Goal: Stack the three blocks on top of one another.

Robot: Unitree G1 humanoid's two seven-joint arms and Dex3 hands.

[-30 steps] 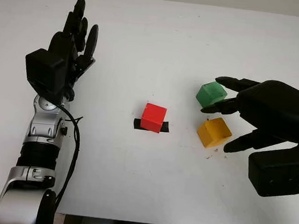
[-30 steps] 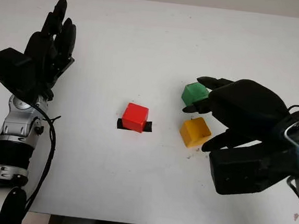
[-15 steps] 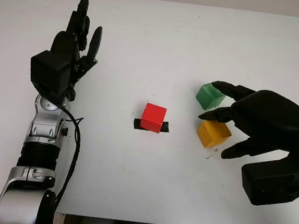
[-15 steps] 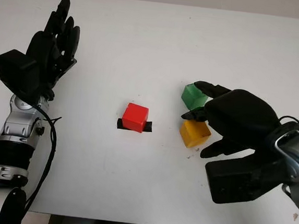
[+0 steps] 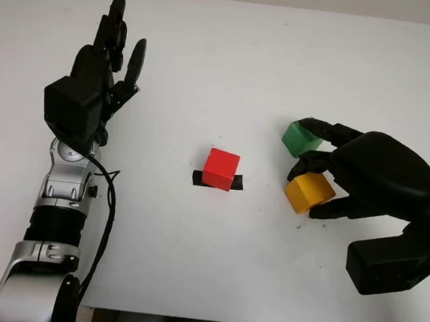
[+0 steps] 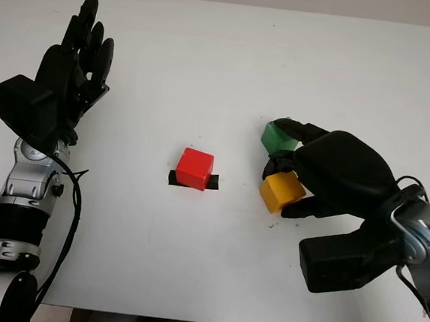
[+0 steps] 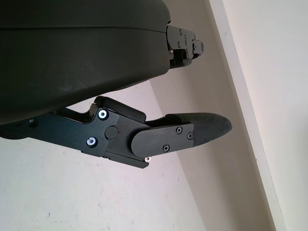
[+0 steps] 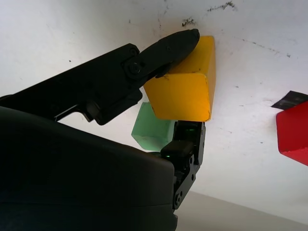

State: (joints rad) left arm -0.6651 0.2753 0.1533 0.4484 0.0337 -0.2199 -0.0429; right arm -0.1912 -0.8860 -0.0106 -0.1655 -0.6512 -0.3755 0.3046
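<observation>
Currently no block is stacked: all three sit separately on the white table [image 5: 191,264]. Red block [image 5: 220,168] stands near the table centre on a strip of black tape [image 5: 198,178]. Green block [image 5: 301,138] and yellow block [image 5: 309,192] lie to the right of it, close to one another, green farther from the robot.

Right hand [image 5: 364,181]: positioned over the yellow block, fingers clamped on it. In the right wrist view one finger [image 8: 163,50] presses one face of the yellow block and another finger [image 8: 187,139] bears on the opposite face, with the green block just behind. The yellow block appears to be on the table, not lifted.

Left hand [image 5: 94,75]: parked well to the left over the table, open, holding nothing.

Progress assessment: first pick at the grasp stage. Remaining, by estimate: lift yellow, seat it on a base block, then add the third block
</observation>
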